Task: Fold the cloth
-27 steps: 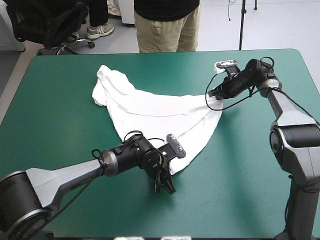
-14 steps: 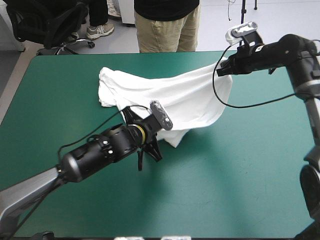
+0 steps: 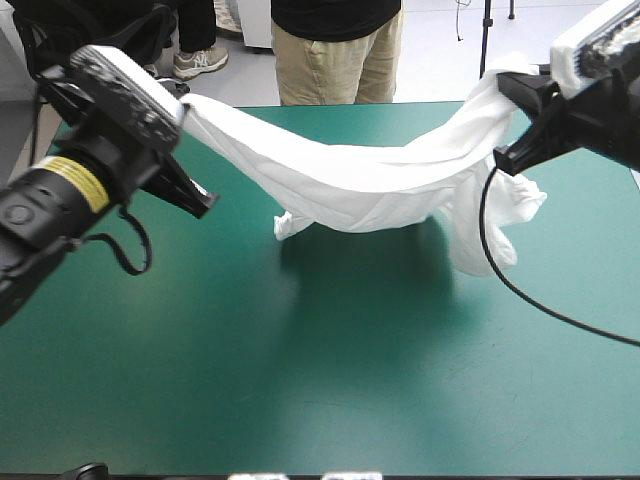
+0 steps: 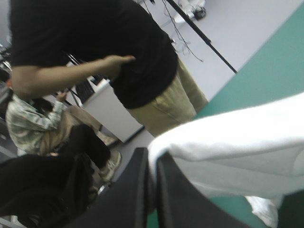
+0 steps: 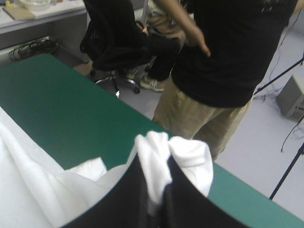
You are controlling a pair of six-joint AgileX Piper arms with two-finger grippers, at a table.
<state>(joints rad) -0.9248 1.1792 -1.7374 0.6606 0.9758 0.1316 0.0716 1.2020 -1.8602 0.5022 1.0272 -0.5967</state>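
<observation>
The white T-shirt (image 3: pixel 370 185) hangs stretched between both raised grippers and sags in the middle above the teal-green table (image 3: pixel 300 360). My left gripper (image 3: pixel 192 140) is up near the far left corner, shut on one end of the shirt. In the left wrist view its fingers (image 4: pixel 153 154) meet with the T-shirt (image 4: pixel 237 142) draped away from their tip. My right gripper (image 3: pixel 515 125) is high at the far right, shut on a bunched end. That bunch of T-shirt (image 5: pixel 190 152) bulges over the right gripper (image 5: pixel 159 161). Loose tails (image 3: pixel 490 250) dangle toward the table.
The shirt's shadow (image 3: pixel 340 260) lies on the cover beneath the sag. A small tail (image 3: pixel 287 225) hangs lowest near the middle; I cannot tell whether it touches the table. The table's far edge (image 3: pixel 330 105) runs just behind the shirt.
Both arms have risen and moved apart, the left one swinging from the table's middle to the far left. The shirt has come off the table and now hangs stretched between them.
</observation>
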